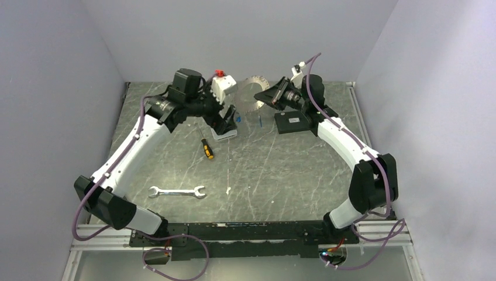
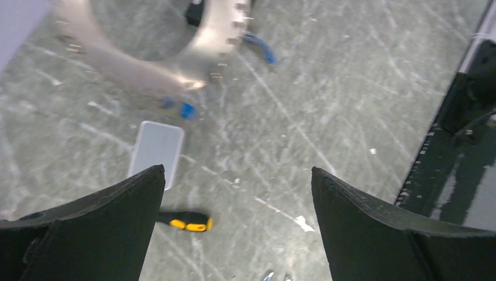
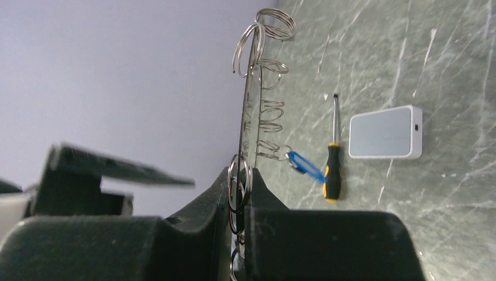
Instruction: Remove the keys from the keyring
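The keyring (image 1: 252,93) is a large thin grey ring fringed with small split rings, held upright above the back of the table. My right gripper (image 1: 271,97) is shut on its rim; in the right wrist view the jaws (image 3: 240,182) clamp the ring (image 3: 252,99) edge-on. A blue-headed key (image 3: 305,164) hangs from one small ring. In the left wrist view the ring (image 2: 193,55) is blurred at the top, with blue keys below it (image 2: 182,109) and beside it (image 2: 261,48). My left gripper (image 2: 237,171) is open and empty, left of and below the ring (image 1: 228,120).
A white flat box (image 1: 225,133) lies under the left gripper. A yellow-and-black screwdriver (image 1: 207,148) lies left of centre. A silver wrench (image 1: 176,191) lies near the front. A black box (image 1: 290,123) sits under the right arm. Grey walls enclose the table.
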Controlling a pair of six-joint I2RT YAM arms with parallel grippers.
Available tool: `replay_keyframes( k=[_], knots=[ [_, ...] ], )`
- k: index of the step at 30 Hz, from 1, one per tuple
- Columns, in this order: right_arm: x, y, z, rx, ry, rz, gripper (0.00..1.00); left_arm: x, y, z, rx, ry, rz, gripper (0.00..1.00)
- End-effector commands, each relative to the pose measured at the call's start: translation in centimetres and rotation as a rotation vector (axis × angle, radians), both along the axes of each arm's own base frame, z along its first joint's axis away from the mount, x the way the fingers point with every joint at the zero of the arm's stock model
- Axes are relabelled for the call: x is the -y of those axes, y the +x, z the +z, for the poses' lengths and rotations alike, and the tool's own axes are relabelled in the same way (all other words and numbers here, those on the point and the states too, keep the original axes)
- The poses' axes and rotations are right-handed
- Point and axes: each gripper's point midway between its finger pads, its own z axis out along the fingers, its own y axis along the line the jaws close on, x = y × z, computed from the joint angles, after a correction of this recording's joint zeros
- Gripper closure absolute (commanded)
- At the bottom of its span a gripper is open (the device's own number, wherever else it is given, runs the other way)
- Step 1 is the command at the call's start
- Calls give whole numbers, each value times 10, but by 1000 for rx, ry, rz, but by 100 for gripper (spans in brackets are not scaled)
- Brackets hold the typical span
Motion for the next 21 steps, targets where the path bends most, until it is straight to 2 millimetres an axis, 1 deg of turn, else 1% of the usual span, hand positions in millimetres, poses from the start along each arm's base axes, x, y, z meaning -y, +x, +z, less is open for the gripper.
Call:
replay_keyframes(
  k=[1, 4, 7, 11, 14, 16, 21],
  knots=[
    [5, 29, 48, 18, 120, -126, 100, 34, -9, 0, -37, -91, -74, 0],
    [5, 36, 42, -31, 141, -153, 100, 52, -4, -10, -54, -122, -98, 1],
    [7, 41, 36, -81, 155, -186, 100, 63, 13, -15, -58, -154, -54, 1],
    [11, 45, 26, -170, 188, -226, 100, 73, 38, -22, -66, -186, 12, 8],
    [14, 47, 20, -216, 205, -249, 100, 83, 49, -30, -101, -216, 34, 17],
    [17, 49, 17, -235, 210, -266, 100, 90, 56, -34, -116, -236, 40, 20],
    [21, 53, 17, -247, 225, -281, 100, 107, 75, -36, -93, -241, 66, 24]
  ],
)
